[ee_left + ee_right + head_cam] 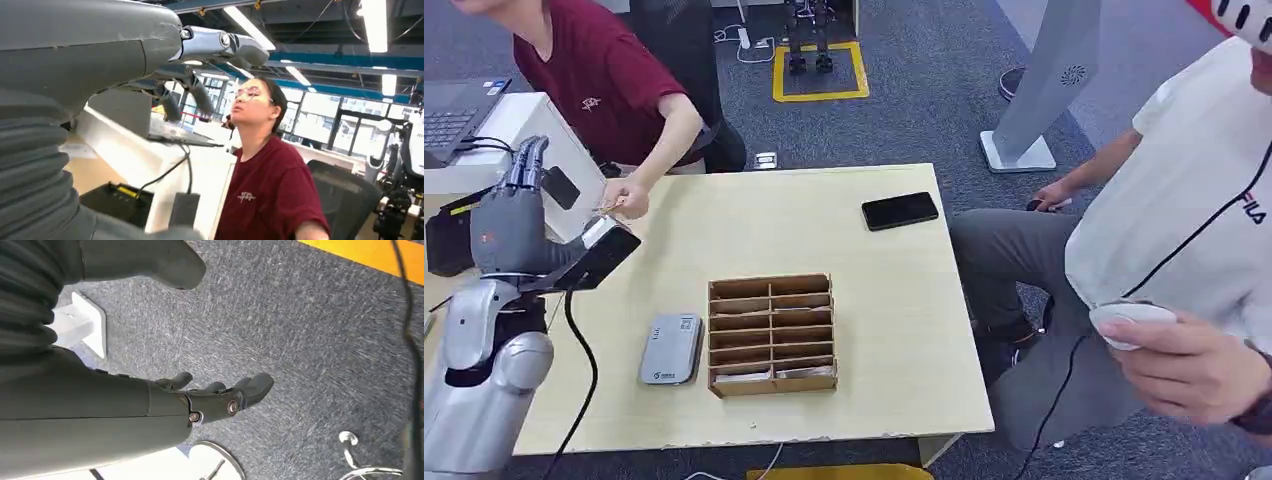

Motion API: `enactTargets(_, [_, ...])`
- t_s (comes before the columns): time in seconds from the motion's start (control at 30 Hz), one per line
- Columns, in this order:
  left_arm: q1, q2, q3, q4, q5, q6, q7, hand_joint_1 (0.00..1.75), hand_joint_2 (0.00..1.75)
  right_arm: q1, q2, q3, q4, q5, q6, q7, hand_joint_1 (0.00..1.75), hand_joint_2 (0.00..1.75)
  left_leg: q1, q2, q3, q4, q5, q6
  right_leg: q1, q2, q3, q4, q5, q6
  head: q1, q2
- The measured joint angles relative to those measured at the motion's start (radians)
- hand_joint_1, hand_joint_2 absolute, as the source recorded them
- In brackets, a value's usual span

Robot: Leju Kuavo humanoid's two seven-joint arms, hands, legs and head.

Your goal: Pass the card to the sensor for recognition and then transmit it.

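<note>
Thin, light, stiff and slippery, the card (pixel 608 208) seems pinched in a person's hand (pixel 627 197), at ten o'clock from the cardboard box (pixel 772 335). Best pinched by its edges. Left hand (pixel 514 215) is spread and empty, and right hand (pixel 215 400) hangs loose and empty.

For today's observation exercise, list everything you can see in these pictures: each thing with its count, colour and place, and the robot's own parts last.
Table: one, pale wood, centre of the head view.
Compartment box: one, brown cardboard, mid-table, cards in its near slots.
Card sensor: one, grey, on the table beside the box, toward the robot's left.
Phone: one, black, far part of the table toward the robot's right.
Person in maroon shirt: one, beyond the table's far left corner, a hand reaching toward the left hand.
Person in white shirt: one, seated to the right of the table, holding a white mouse.
Laptop: one, dark, far left.
Left hand: one, grey, raised at the table's left edge, fingers up.
Right hand: one, dark, hanging over grey carpet, holding nothing.
</note>
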Motion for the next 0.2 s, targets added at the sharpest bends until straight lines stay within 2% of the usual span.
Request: enactTargets(0.2, [0.035, 0.003, 0.018, -0.024, 0.002, 0.013, -0.002, 0.0, 1.75, 0.005, 0.0, 0.0, 0.0, -0.001, 0.0, 0.0, 0.0, 1.75, 0.0, 0.0, 0.0, 0.0, 0.0, 0.0, 0.0, 0.0, 0.0, 0.0, 0.0, 0.0, 0.0, 0.0])
